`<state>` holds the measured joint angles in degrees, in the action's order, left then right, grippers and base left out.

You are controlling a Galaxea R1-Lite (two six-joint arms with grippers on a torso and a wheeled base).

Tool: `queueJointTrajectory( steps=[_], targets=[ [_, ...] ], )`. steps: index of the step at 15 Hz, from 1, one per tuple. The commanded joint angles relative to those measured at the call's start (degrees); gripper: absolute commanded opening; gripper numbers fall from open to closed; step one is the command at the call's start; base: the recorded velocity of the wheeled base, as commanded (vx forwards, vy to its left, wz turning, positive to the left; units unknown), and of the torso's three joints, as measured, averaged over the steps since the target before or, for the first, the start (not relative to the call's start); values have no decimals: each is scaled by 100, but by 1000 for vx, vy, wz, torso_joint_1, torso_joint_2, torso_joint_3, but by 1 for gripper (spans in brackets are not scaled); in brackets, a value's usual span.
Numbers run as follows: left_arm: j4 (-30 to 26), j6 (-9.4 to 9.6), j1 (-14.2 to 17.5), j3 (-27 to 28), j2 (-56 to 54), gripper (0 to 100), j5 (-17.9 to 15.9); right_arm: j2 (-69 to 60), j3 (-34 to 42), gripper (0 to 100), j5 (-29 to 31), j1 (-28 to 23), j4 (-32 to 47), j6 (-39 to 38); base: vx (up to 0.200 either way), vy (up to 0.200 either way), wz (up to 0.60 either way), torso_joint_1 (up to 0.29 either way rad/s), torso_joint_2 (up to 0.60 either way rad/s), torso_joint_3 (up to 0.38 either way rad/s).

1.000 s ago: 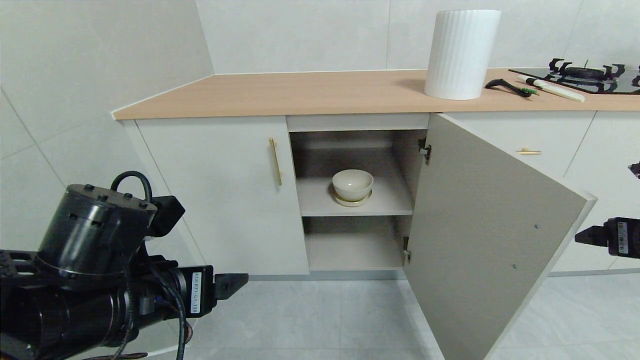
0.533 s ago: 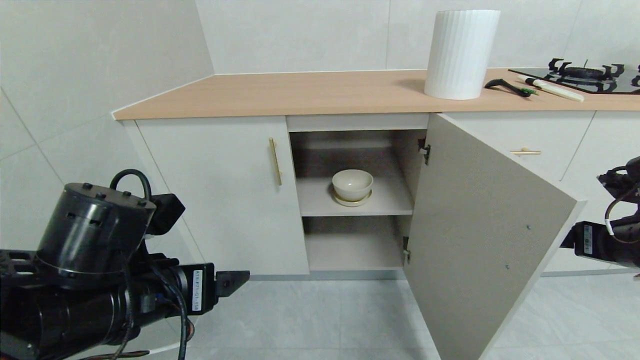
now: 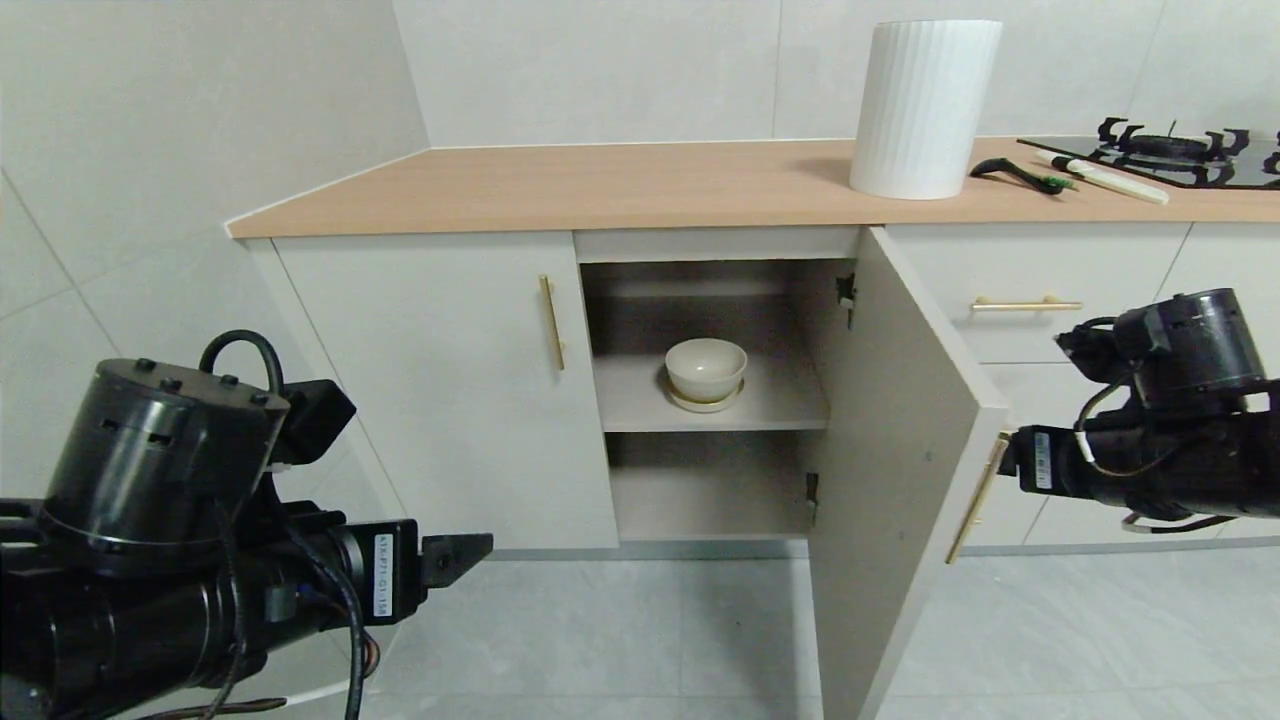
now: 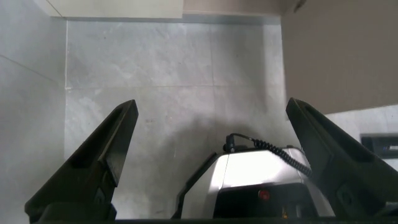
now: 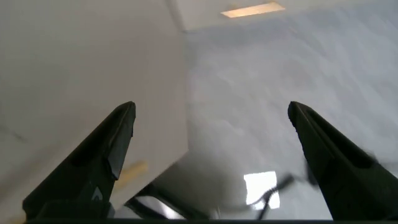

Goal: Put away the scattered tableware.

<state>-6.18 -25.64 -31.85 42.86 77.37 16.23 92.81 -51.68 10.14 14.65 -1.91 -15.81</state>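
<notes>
Bowl on upper shelf, plate beneath mostly hidden. Door half open; right gripper beside its handle, tips indistinct in head view. Left gripper over floor. Both spread wide, empty.

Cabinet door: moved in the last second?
Yes. The cabinet door has swung toward closed: it earlier hid most of the drawer handle, now fully exposed to its right. The right gripper is by its outer face.

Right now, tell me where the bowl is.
In the head view's centre, the bowl sits on a plate on the upper shelf, just left of the open cabinet door.
</notes>
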Motion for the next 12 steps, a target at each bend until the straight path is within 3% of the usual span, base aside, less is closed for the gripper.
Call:
queueJointTrajectory(
  steps=[1, 4, 8, 12],
  targets=[
    [3, 6, -5, 20, -73, 100, 21, 633, -501, 100, 5, 591, -20, 17, 0, 0, 0, 0, 0, 0],
    [3, 15, -5, 20, -135, 100, 30, 1354, -1248, 100, 5, 1127, -11, 17, 0, 0, 0, 0, 0, 0],
    [-6, 24, -5, 20, -108, 100, 30, 2110, -2127, 100, -127, 1303, -20, 8, 0, 0, 0, 0, 0, 0],
    [3, 32, 4, 29, -65, 100, 47, 2488, -2444, 100, -188, 1418, -143, -36, 0, 0, 0, 0, 0, 0]
  ],
)
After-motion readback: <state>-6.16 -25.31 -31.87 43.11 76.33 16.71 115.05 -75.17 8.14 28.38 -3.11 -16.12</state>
